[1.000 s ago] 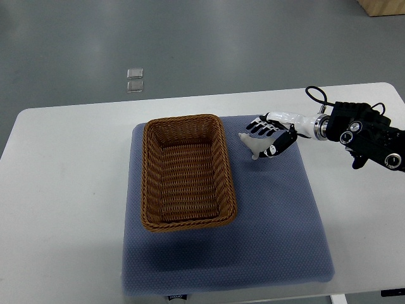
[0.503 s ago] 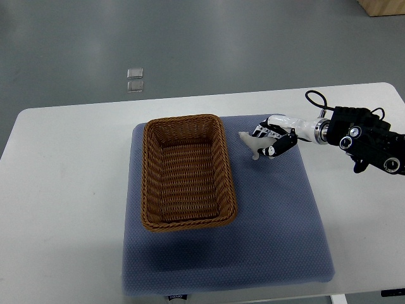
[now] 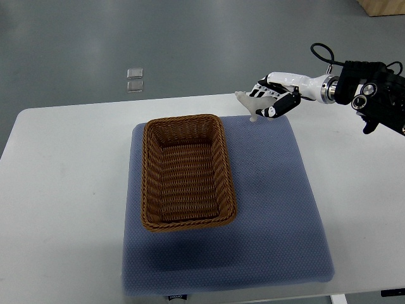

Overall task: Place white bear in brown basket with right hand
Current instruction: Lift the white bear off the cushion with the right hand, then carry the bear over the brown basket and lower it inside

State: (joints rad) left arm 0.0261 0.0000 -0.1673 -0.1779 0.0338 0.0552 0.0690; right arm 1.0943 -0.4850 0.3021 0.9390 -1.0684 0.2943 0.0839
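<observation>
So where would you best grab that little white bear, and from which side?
Around its body, from the picture's right, as the right hand does now: the white bear is small enough for the fingers to wrap, leaving its front end sticking out toward the brown basket.

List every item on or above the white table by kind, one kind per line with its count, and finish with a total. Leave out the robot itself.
White bear, held in the right hand above the table's far edge: 1
Brown basket, nothing inside: 1
Blue mat under the basket: 1
Total: 3
</observation>
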